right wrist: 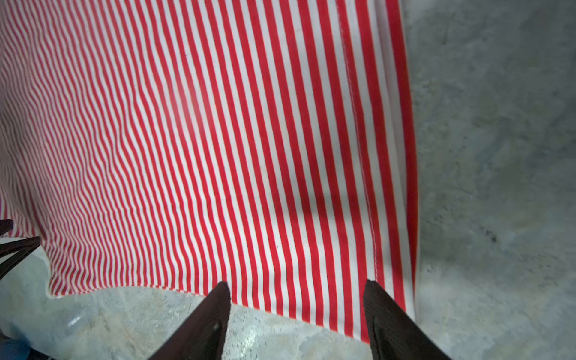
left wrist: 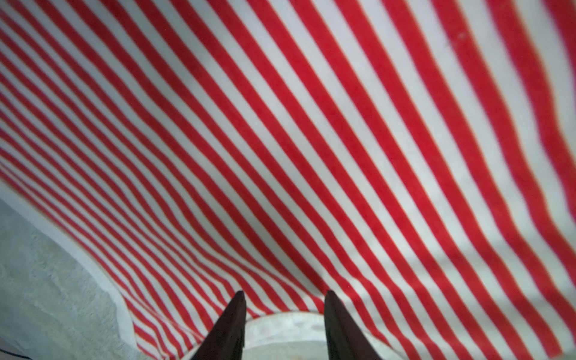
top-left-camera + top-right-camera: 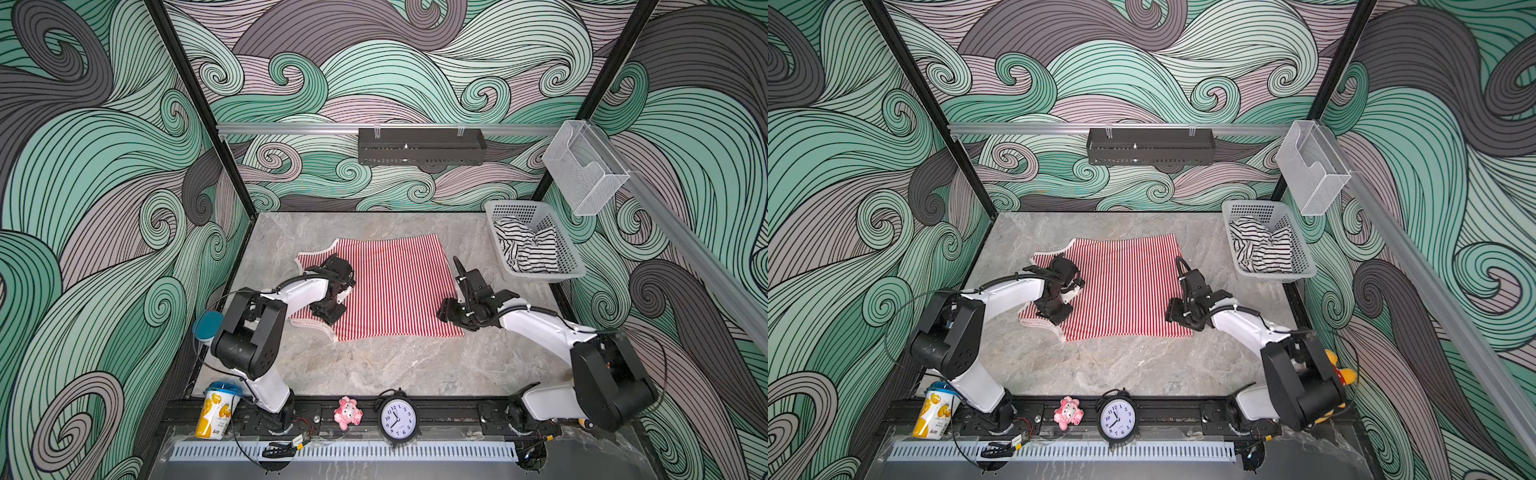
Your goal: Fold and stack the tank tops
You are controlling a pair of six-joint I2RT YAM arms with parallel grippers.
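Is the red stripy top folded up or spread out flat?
Spread out flat. In both top views the red-and-white tank top lies as one wide sheet on the table, white-trimmed armholes showing, no fold visible.

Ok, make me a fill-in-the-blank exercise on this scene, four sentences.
1. The red top lies spread flat on the ____.
2. The black-striped top sits crumpled in the ____.
3. The right tool hovers at the red top's hem corner with its jaws ____.
4. Between the arms' bases, beside the pink pig, stands a ____.

Missing words: table; basket; open; clock.
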